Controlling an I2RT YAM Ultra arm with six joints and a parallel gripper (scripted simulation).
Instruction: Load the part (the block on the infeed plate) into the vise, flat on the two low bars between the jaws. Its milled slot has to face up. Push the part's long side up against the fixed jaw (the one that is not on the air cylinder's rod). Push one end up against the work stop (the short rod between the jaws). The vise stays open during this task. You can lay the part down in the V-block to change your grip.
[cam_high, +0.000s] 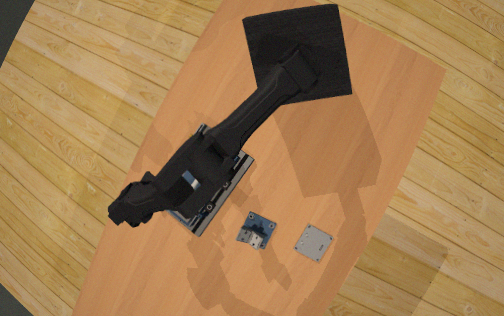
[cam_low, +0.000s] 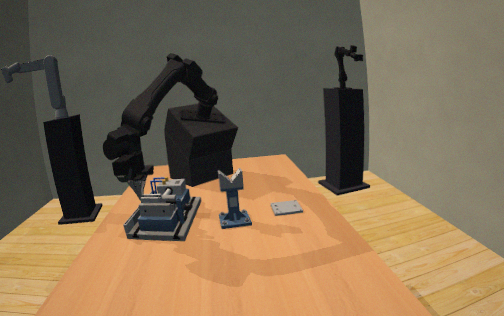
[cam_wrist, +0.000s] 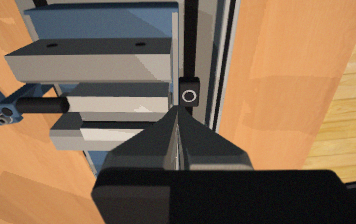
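Observation:
The part (cam_wrist: 119, 103), a light grey block, lies between the jaws of the vise (cam_wrist: 100, 75), with a dark strip along its top side. A short black rod (cam_wrist: 42, 105) meets its left end. My gripper (cam_wrist: 177, 112) is shut and empty, its joined fingertips at the part's right end, next to a small black block with a white ring (cam_wrist: 189, 96). In the exterior view the gripper (cam_low: 137, 188) points down at the far end of the vise (cam_low: 162, 212). In the top view my arm covers most of the vise. The infeed plate (cam_high: 313, 242) is bare.
The V-block (cam_low: 232, 200) stands upright and empty between the vise and the infeed plate (cam_low: 286, 207); it also shows in the top view (cam_high: 256, 232). My arm's black base (cam_low: 200, 142) stands at the table's far end. Two black pillars stand off the table.

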